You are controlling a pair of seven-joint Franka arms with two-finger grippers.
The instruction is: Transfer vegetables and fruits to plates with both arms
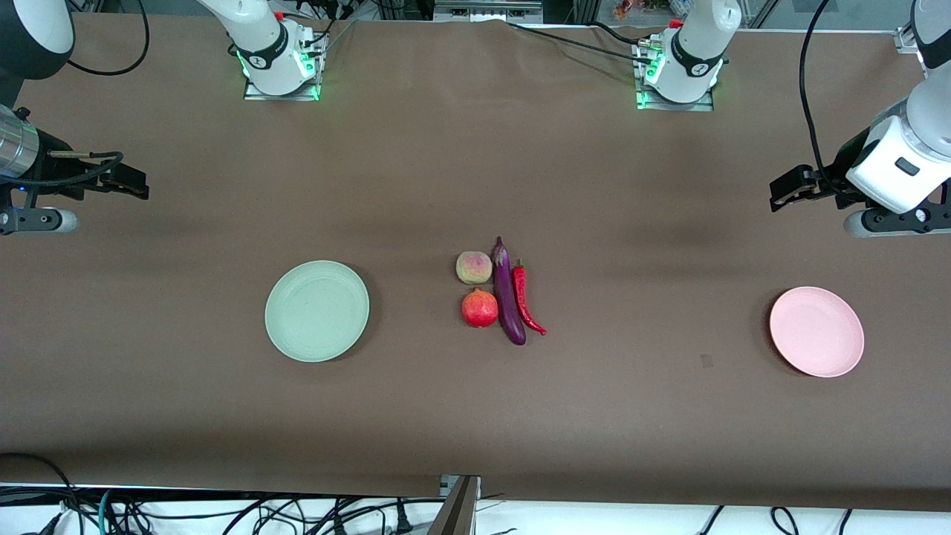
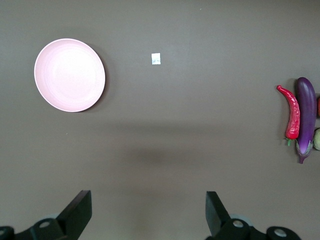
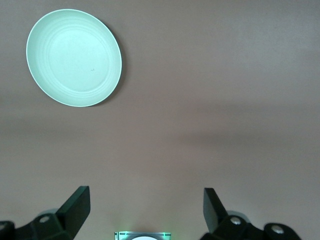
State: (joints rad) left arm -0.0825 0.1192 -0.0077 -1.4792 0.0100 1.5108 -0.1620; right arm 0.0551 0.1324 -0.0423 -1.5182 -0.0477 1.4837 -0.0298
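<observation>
The peach (image 1: 473, 267), pomegranate (image 1: 480, 308), purple eggplant (image 1: 508, 293) and red chili (image 1: 525, 297) lie close together at the table's middle. The mint green plate (image 1: 317, 310) lies toward the right arm's end and the pink plate (image 1: 816, 331) toward the left arm's end. My left gripper (image 1: 787, 187) is open and empty, up over bare table at its end. Its wrist view (image 2: 148, 210) shows the pink plate (image 2: 69, 75), the chili (image 2: 292, 112) and the eggplant (image 2: 305, 115). My right gripper (image 1: 130, 180) is open and empty over its end. Its wrist view (image 3: 146, 207) shows the green plate (image 3: 74, 57).
The brown table cloth (image 1: 475, 416) covers the whole table. A small pale tag (image 2: 156, 58) lies on it near the pink plate. The two arm bases (image 1: 281, 70) (image 1: 677, 78) stand along the table edge farthest from the front camera.
</observation>
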